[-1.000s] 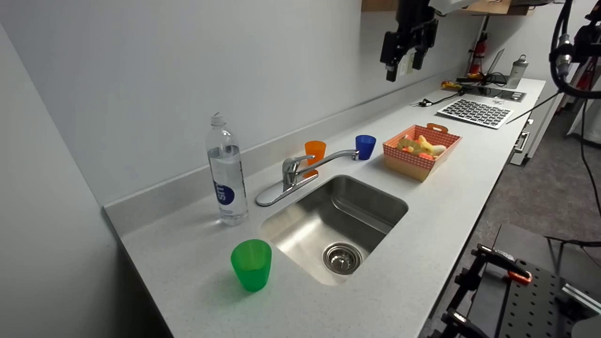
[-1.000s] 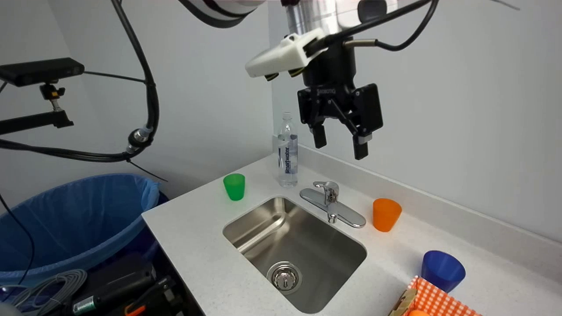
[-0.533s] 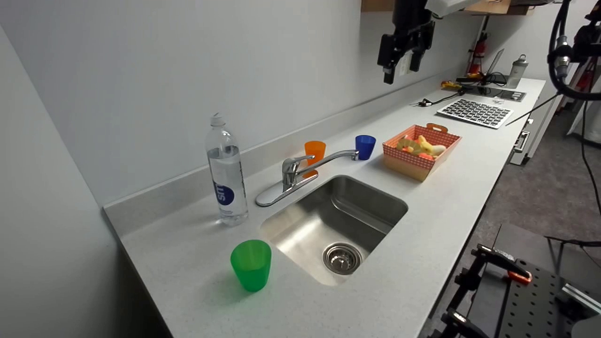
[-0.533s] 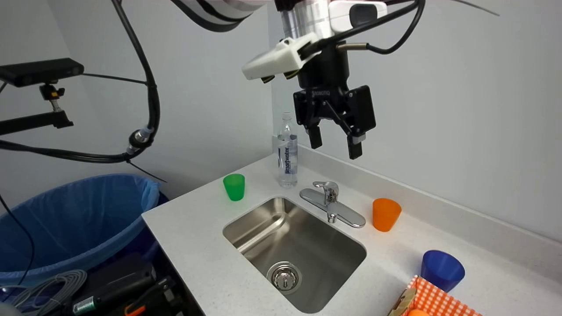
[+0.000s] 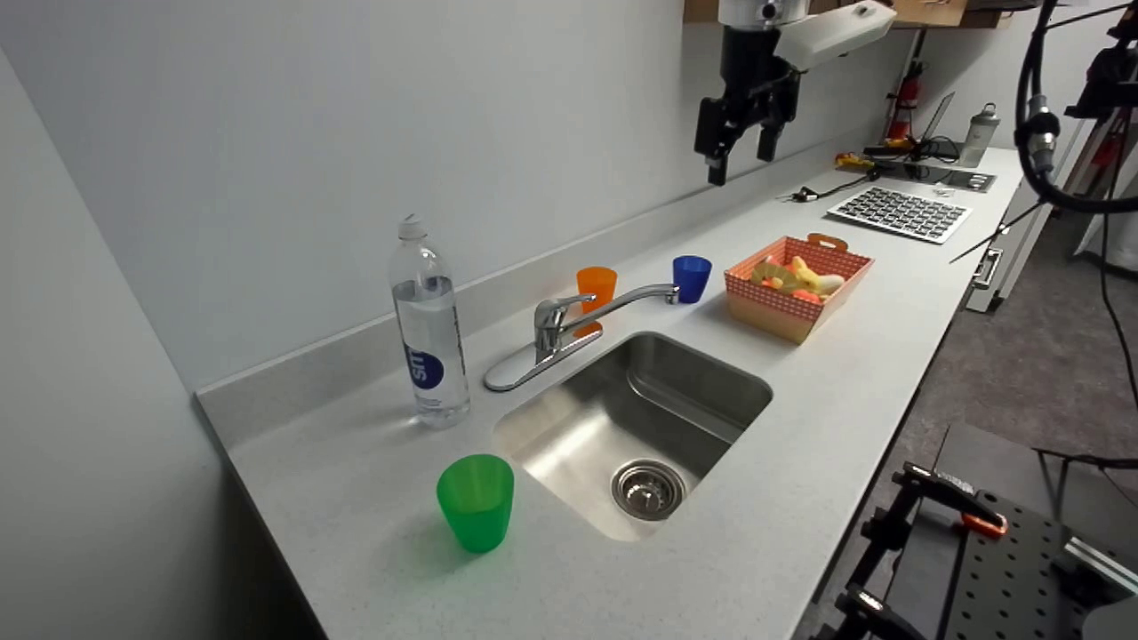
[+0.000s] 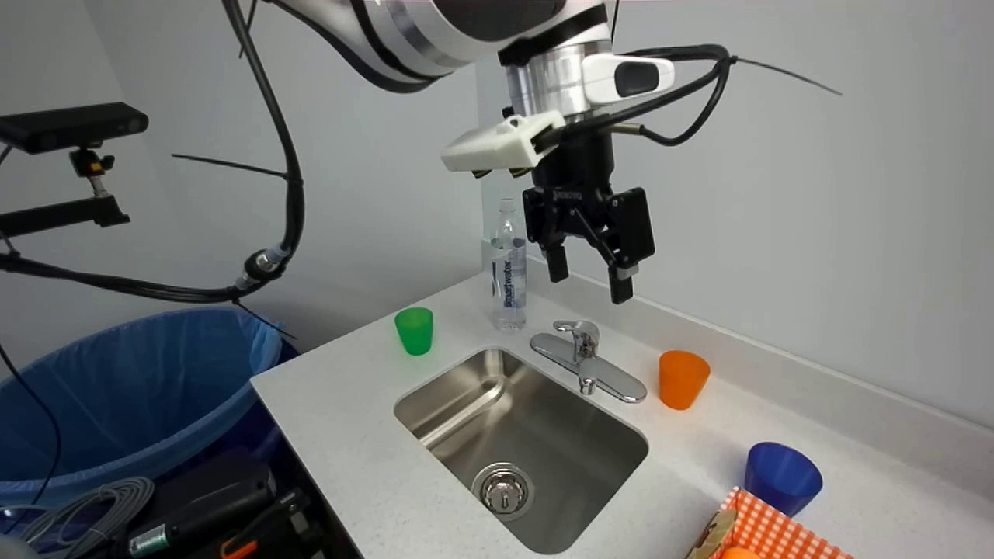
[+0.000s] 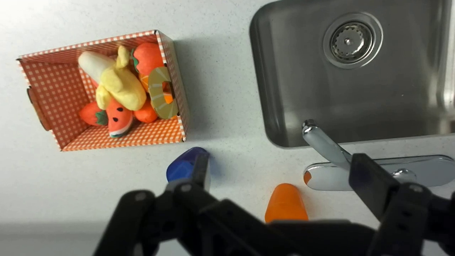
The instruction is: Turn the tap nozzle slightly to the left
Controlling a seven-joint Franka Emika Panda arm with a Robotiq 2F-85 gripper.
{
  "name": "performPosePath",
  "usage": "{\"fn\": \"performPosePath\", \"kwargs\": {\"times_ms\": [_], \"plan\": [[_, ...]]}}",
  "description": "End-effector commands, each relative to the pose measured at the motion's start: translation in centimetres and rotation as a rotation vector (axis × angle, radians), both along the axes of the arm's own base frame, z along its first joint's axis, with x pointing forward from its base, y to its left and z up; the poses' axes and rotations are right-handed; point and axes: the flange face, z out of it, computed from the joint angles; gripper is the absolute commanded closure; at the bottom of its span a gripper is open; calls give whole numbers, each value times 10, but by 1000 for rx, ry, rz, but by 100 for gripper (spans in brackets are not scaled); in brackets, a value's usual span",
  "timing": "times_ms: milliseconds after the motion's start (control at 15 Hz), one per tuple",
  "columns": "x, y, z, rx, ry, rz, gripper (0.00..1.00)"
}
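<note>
The tap nozzle is a curved chrome spout, seen in both exterior views (image 5: 627, 298) (image 6: 587, 379) and in the wrist view (image 7: 324, 144). It extends over the sink from the chrome faucet (image 5: 548, 324), which has a lever handle. In the wrist view the spout's base is partly hidden behind the finger on the picture's right. My gripper (image 5: 741, 167) is open and empty, in the air well above the counter. It also shows in an exterior view (image 6: 589, 281) above the faucet, and its spread fingers show in the wrist view (image 7: 280, 169). It touches nothing.
The sink (image 6: 551, 466) lies beside the faucet. An orange cup (image 6: 683, 379), a blue cup (image 6: 783, 477) and a basket of toy fruit (image 5: 765, 320) stand along the counter. A water bottle (image 5: 431, 347) and a green cup (image 5: 476, 502) stand on the opposite side. The wall is behind.
My gripper has moved down toward the counter and a little to the left in both exterior views. It stays open. The nozzle and the other objects have not moved.
</note>
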Motion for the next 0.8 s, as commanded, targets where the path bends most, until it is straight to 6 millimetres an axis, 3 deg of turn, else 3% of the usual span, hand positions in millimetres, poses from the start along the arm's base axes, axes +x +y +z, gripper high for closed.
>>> {"fn": "performPosePath", "kwargs": {"times_ms": [0,267,733], "plan": [[32,-5,-16,2,-19,-24,0],[59,-19,-34,7,-16,-30,0],[98,-54,-46,-20,7,-43,0]]}}
